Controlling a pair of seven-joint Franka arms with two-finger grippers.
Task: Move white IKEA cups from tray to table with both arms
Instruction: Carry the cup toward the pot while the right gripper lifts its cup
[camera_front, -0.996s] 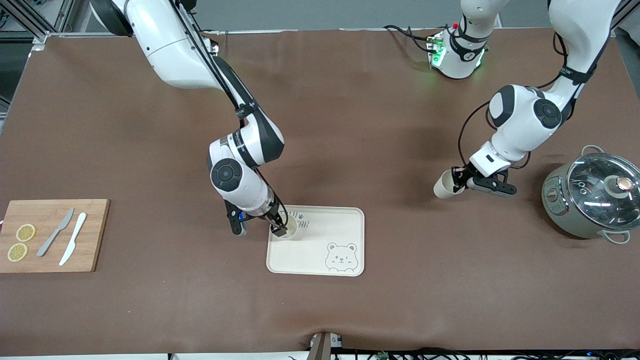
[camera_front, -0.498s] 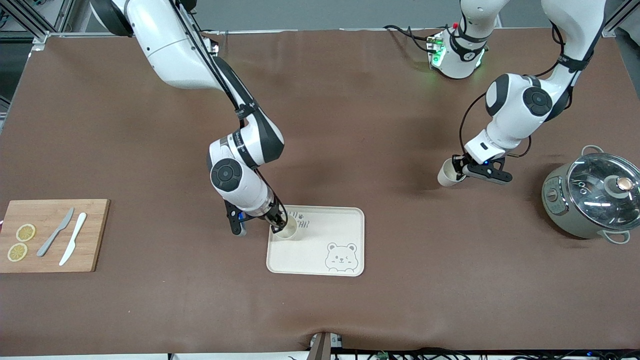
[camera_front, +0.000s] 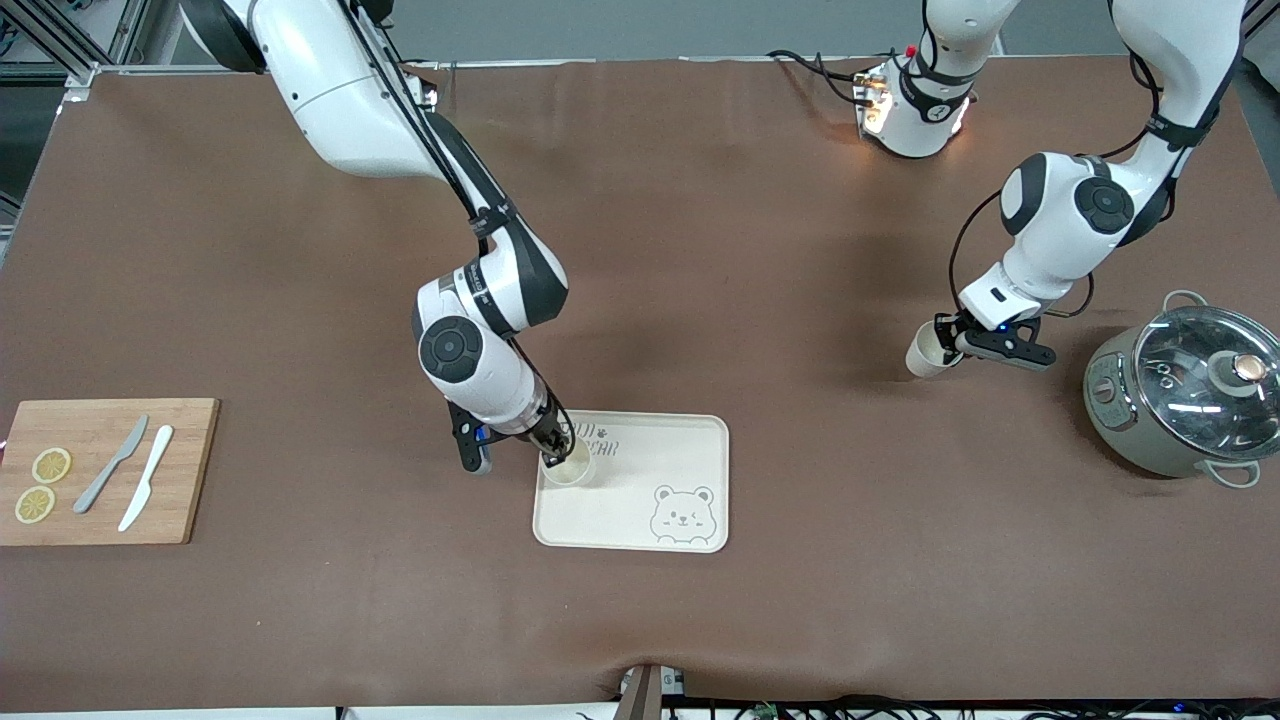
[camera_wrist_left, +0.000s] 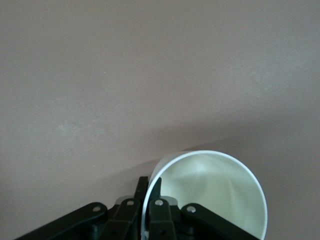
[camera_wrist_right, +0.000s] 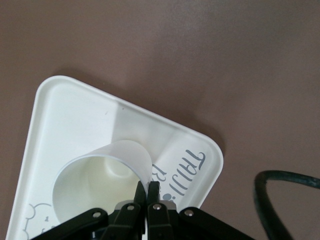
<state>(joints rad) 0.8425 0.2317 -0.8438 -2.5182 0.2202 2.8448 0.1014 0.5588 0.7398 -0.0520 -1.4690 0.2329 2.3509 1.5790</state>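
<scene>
One white cup (camera_front: 567, 466) sits tilted over the tray (camera_front: 690, 440), rim pinched by the right gripper (camera_front: 552, 452); the other cup (camera_front: 926, 352) hangs tilted in the left gripper (camera_front: 950, 345) over the table (camera_front: 700, 250).

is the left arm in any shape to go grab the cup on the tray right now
Probably not. The left gripper is shut on its own cup, tilted above the table beside the pot. The cup on the tray is already clamped by the right gripper.

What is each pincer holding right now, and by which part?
The left pincer pinches one white cup by its rim wall; the right pincer pinches the other cup, over the tray, likewise.
</scene>
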